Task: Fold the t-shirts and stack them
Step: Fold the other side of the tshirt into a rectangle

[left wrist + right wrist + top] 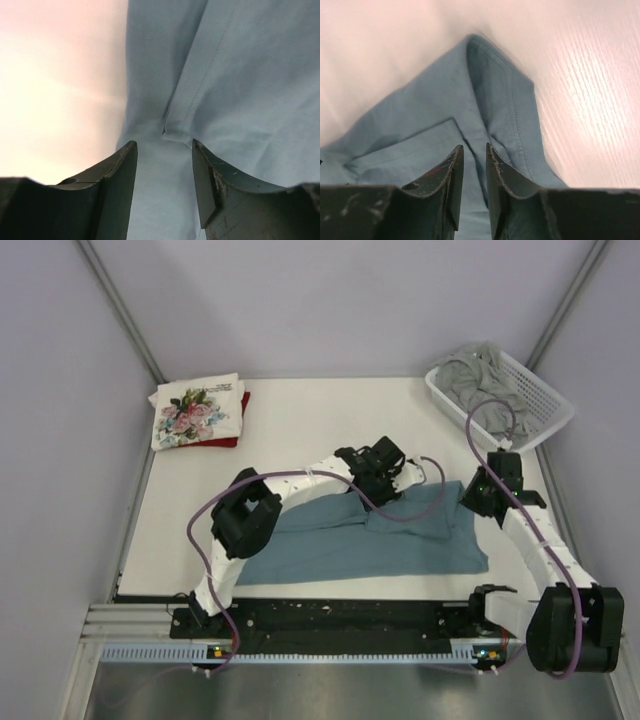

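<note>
Left gripper spread over teal shirt; right gripper closing above its edge. Basket holds grey shirt.

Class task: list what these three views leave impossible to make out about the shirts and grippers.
Top view: the red shirt, mostly covered by the floral shirt.
Top view: how many shirts the grey cloth in the basket makes; bunched, too small.
</note>
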Tool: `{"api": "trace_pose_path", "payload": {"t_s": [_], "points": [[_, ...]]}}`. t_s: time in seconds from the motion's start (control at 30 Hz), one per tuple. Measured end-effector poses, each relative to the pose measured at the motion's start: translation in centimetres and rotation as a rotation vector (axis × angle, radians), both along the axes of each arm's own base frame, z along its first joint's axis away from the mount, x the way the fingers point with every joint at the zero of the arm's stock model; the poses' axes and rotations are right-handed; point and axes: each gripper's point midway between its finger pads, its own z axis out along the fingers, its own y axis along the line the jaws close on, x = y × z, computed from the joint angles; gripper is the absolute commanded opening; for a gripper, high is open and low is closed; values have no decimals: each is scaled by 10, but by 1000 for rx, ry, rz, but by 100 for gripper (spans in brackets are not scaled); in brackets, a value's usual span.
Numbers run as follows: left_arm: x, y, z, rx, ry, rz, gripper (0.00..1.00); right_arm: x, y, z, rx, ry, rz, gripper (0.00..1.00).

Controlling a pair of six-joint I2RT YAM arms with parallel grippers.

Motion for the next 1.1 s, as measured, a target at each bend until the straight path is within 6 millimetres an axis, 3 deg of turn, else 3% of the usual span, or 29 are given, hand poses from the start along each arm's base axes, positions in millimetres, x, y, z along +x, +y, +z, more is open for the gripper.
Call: {"api": "trace_pose_path", "payload": {"t_s": [0.07, 0.13, 0.23, 0.3, 0.43, 0.5, 0.63, 0.8, 1.0, 1.1], "points": [[-4, -4, 14, -41, 9, -1, 36, 5, 4, 13, 5, -43, 14, 1], [-11, -11, 33, -105, 28, -17, 26, 6, 14, 20, 28, -66, 37, 0], [-25, -20, 50, -180, 65, -50, 24, 4, 36, 17, 112, -59, 92, 0], [-31, -25, 49, -202, 92, -63, 23, -1, 48, 4, 173, -32, 113, 0], [-42, -25, 23, -177, 164, -74, 23, -26, 55, -38, 251, 107, 95, 0], [-48, -20, 5, -146, 204, -75, 24, -40, 50, -56, 275, 168, 51, 0], [-64, -5, -23, -87, 272, -77, 27, -40, 36, -57, 298, 141, -32, 0], [-64, -3, -22, -87, 256, -100, 40, -40, 10, -58, 289, 113, -140, 0], [-77, 5, -9, -82, 266, -172, 53, -40, 4, -53, 259, 100, -124, 0], [-88, 10, 15, -104, 285, -220, 54, -35, -3, -38, 212, 72, -115, 17]]}}
